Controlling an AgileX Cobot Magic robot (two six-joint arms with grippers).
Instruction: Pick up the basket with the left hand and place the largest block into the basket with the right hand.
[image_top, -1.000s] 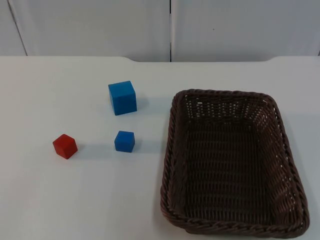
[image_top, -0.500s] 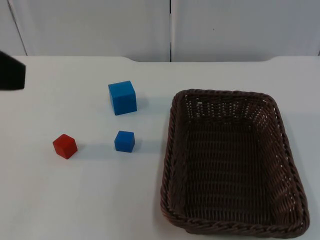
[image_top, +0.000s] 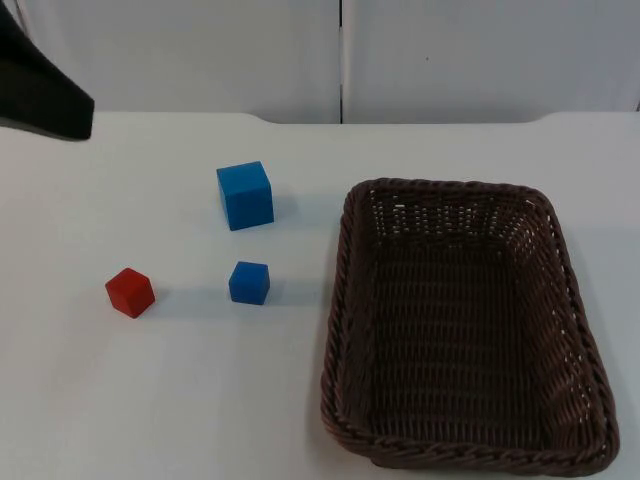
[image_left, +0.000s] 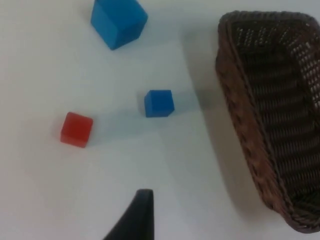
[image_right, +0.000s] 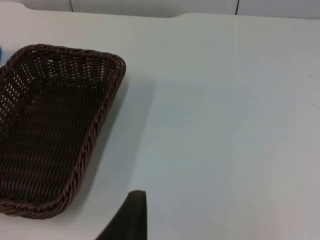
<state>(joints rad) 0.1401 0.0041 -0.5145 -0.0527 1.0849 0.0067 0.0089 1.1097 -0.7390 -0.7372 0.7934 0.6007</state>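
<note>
Hovering high over the white table (image_top: 200, 400), my left arm (image_top: 40, 95) reached in at the far left corner in the top view, well apart from everything on it. My left gripper looked down on the blocks and the basket; one black fingertip (image_left: 135, 220) stood in its wrist view, and I could not tell how wide my fingers were set. My right gripper waited off to the basket's right side, one fingertip (image_right: 127, 217) in its wrist view, its spread likewise not readable.

The dark brown wicker basket (image_top: 345, 300) sat on the right half of the table, upright, nothing inside it. It rested flat on the table, not held.

The large blue block (image_top: 245, 195) stood left of the basket's far end, apart from it. The small blue block (image_top: 249, 282) lay nearer the front, between the large one and the basket's long left side, touching neither. The red block (image_top: 130, 292) sat left of the small blue one, well apart from the basket.

A grey partition wall (image_top: 450, 55) closed the far edge of the table.
</note>
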